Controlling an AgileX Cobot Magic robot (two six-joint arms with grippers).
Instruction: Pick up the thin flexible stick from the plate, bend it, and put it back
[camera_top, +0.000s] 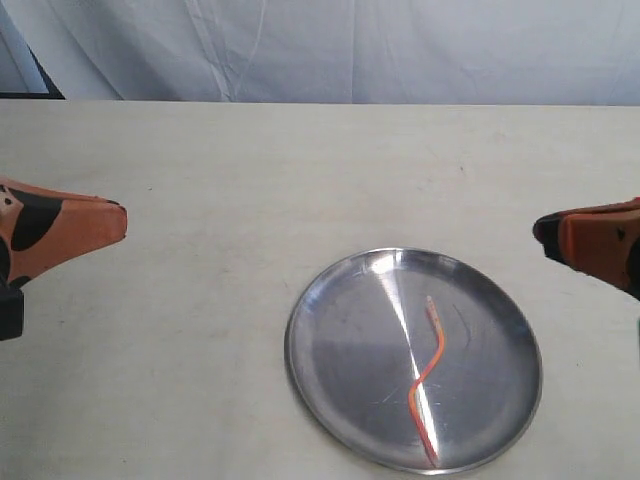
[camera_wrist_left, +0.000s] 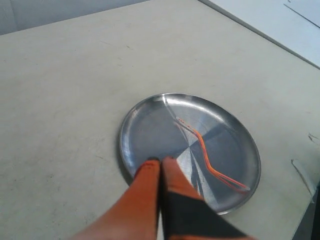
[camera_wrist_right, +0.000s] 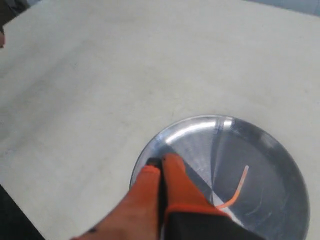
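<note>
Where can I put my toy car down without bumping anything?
The pale table is bare beyond the round shiny steel plate, between the left gripper and right gripper, and left of the plate. The plate's left half is free too. Its right half holds the wavy thin red-orange stick.

It looked like a robotics lab test bench: a bare, matte off-white tabletop (camera_top: 250, 170) spread beneath and between the left orange-and-black gripper (camera_top: 122, 220) and the right orange-and-black gripper (camera_top: 538, 230). Well beyond both grippers, a pale wrinkled fabric backdrop (camera_top: 350, 50) closed off the tabletop's far edge.
</note>
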